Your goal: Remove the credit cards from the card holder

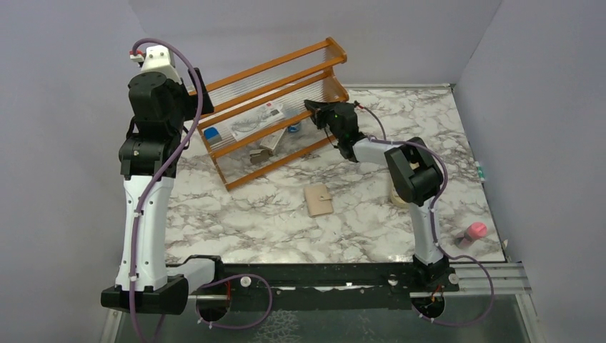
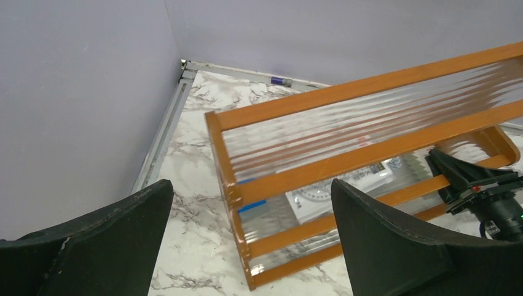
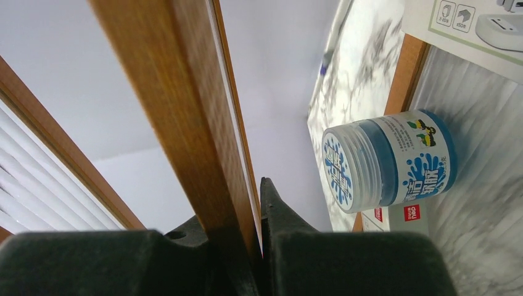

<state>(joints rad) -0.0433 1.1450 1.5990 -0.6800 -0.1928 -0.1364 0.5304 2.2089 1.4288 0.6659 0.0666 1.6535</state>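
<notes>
Card holder (image 1: 319, 200) lies tan, flat and closed on the table (image 1: 264, 218); left gripper (image 2: 251, 188) gapes wide, empty; right gripper (image 1: 313, 107) clamps the rack (image 1: 286, 77).

The rear middle of the white marble tabletop (image 1: 243, 214) is occupied by an orange wooden rack with ribbed clear panels (image 1: 286, 87), its rail (image 3: 203, 123) pinched by the right gripper (image 1: 312, 106). The right arm (image 1: 411, 171) is stretched across the right side. Bare marble is seen all round the small tan card holder (image 1: 319, 200).
</notes>
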